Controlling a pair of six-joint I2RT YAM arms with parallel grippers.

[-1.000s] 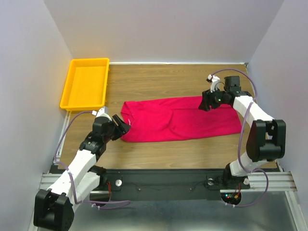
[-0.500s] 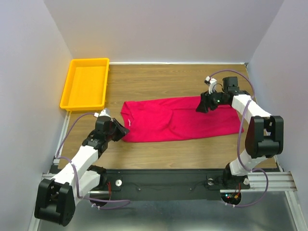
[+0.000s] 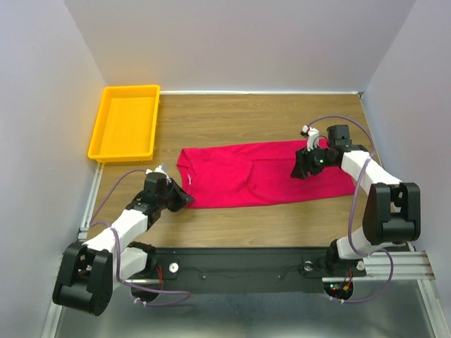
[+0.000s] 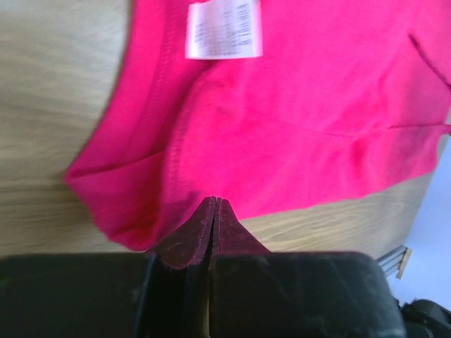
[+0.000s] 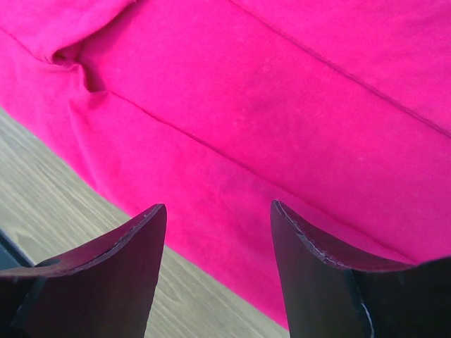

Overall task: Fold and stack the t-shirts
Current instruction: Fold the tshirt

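- The crimson t-shirt [image 3: 254, 174] lies flat on the wooden table [image 3: 239, 116], near its middle. It is folded into a long band that runs from 9 o'clock to 3 o'clock in the top view.
- The left pincer [image 3: 184, 200] sits low at the band's 8 o'clock corner, pointing toward 3 o'clock.
- In the left wrist view this pincer [image 4: 213, 204] has its jaws pressed together with no gap. The shirt's [image 4: 317, 105] near hem is just under the tips, and no cloth is held between them.
- The white neck label [image 4: 223, 28] lies at 12 o'clock from those tips, beside the curved collar seam.
- The right pincer [image 3: 299, 169] is over the band's right half, at about 2 o'clock from the shirt's centre, with its tips toward 8 o'clock.
- In the right wrist view this pincer [image 5: 218, 211] has its jaws standing well apart with nothing between them. The cloth [image 5: 282, 91] fills the view beyond the tips, and its edge crosses just under them with bare wood at 7 o'clock. Whether the tips touch the fabric cannot be told.
- A yellow tray [image 3: 127, 123] sits at the table's 10 o'clock corner, well apart from the shirt.
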